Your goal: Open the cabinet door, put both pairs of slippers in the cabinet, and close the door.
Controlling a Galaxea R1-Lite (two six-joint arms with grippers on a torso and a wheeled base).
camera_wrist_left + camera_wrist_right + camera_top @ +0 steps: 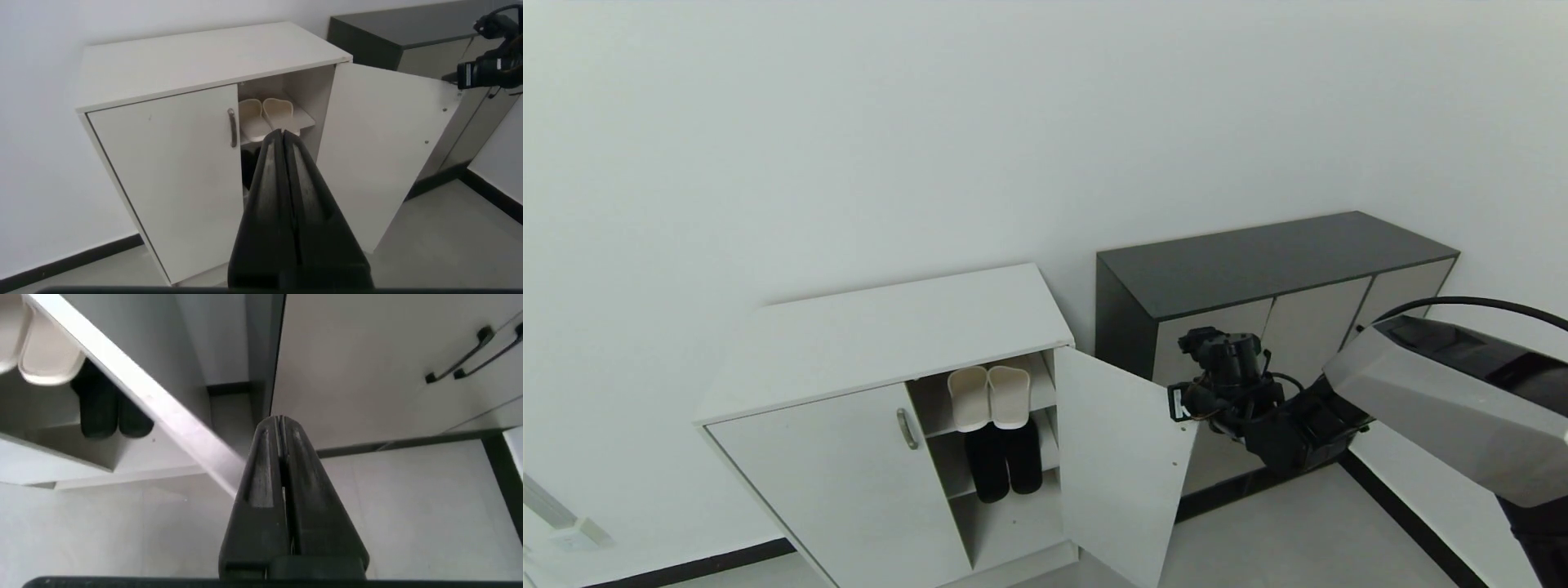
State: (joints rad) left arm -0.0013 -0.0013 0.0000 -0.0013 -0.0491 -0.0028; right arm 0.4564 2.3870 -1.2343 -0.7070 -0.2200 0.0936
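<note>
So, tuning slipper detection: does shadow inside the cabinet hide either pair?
Head view: the cabinet interior is shaded, yet the white slippers and black slippers both stand out. Left wrist view: white slippers lit; black slippers barely show, dark beside the left gripper. Right wrist view: black slippers are dark shapes below the white ones.

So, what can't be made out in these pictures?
The pair of black slippers: in the left wrist view, mostly hidden behind the shut left gripper.
The pair of cream slippers: cut off by the right wrist view's edge.
The white two-door cabinet behind its shut left door: hidden in head and left wrist views.
Whether the right gripper touches the open right door: its own tip covers the spot.
</note>
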